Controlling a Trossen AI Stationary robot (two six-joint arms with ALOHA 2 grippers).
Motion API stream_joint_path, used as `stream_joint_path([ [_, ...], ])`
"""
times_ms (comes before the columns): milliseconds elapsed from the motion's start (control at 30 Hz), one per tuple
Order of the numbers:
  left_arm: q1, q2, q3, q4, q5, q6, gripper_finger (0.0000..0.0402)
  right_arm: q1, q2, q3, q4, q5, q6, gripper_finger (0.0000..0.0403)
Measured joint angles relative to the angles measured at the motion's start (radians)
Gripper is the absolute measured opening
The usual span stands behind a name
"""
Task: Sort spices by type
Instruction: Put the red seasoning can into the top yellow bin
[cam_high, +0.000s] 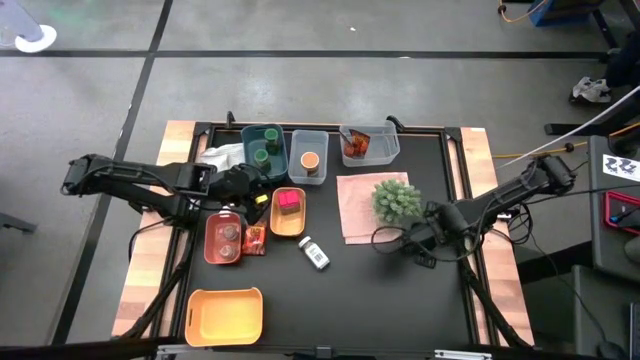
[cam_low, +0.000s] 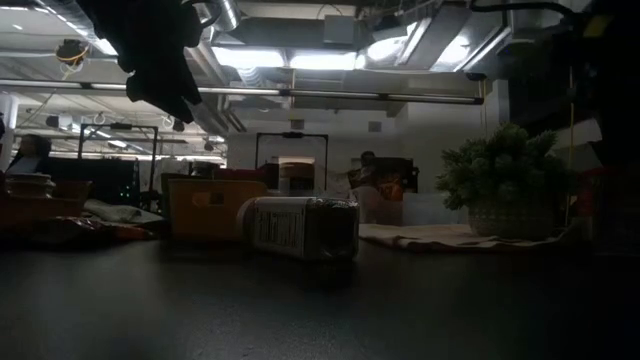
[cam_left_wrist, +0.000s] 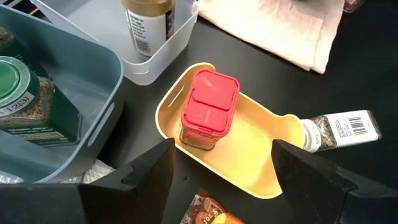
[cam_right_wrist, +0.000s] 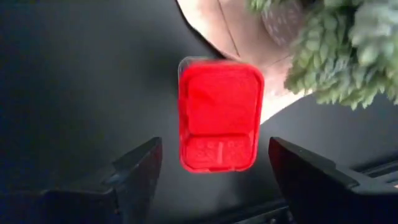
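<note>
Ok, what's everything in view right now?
Green-lidded jars: two, blue-grey bin.
Orange-lidded jar: one, clear bin.
Packets: red-orange, count unclear, far clear bin.
Loose packet: one, red-orange, beside red tray.
Clear-lidded jars: two, red tray.
Red box: one, yellow tray.
Second red box: one, before right pincer.
White bottle: one, lying mid-table.
Orange bin: one, near edge.
Plant: one, green, on pink cloth.
White cloth: one, beside blue-grey bin.
Left pincer: open, above yellow tray.
Right pincer: open, beside plant.
</note>
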Motion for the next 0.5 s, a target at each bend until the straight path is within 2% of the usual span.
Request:
stream_joint_path([
  [200, 0.000, 0.000, 0.000, 0.000, 0.000, -0.019, 0.0251, 0.000, -0.056, -0.075, 0.033, 0.000, 0.018, 0.0294],
  [500, 0.000, 0.000, 0.000, 0.000, 0.000, -0.029, 0.0251, 0.000, -0.059, -0.173, 0.168, 0.000, -0.005, 0.0294],
])
